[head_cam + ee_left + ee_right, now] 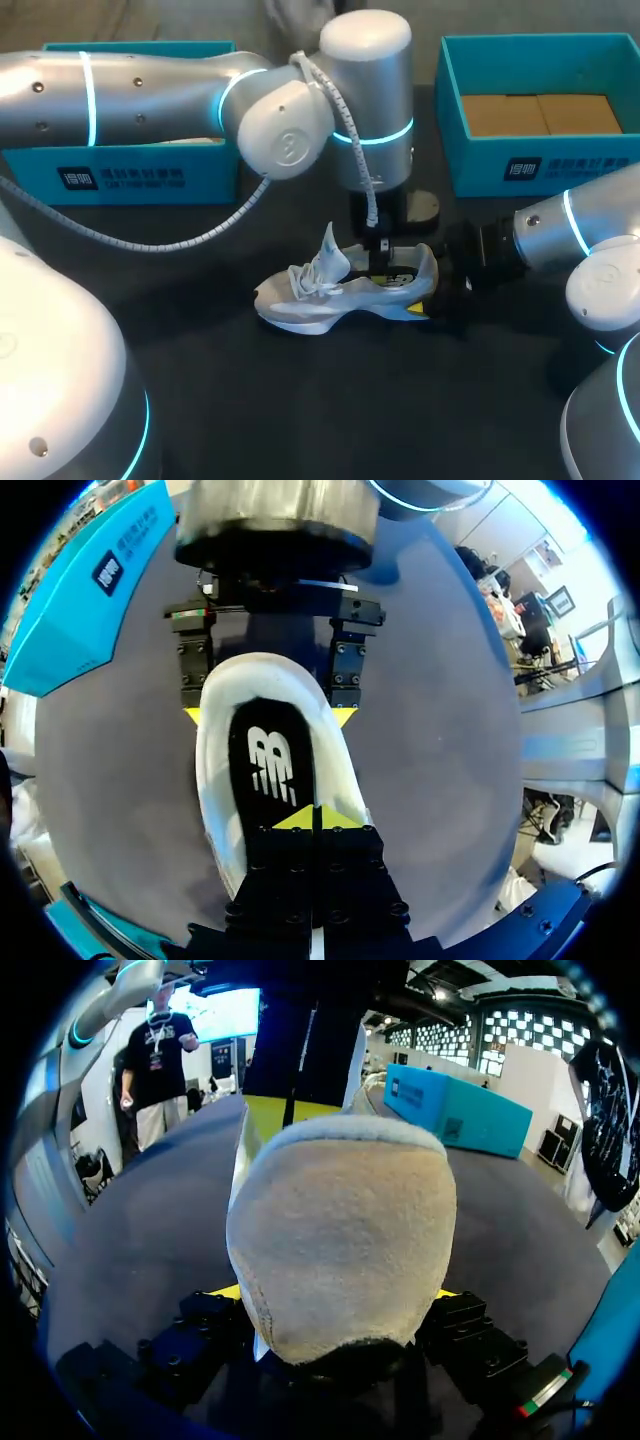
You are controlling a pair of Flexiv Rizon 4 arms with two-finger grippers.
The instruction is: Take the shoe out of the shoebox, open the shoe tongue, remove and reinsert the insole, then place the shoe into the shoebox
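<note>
White shoe (330,295), grey heel, gripped by right end effector (340,1292); left end effector (315,818) closed at black insole (270,760).

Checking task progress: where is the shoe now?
Head view: the shoe stands mid-table, outside the left box and right box, heel in the right gripper, left gripper over its opening.
</note>
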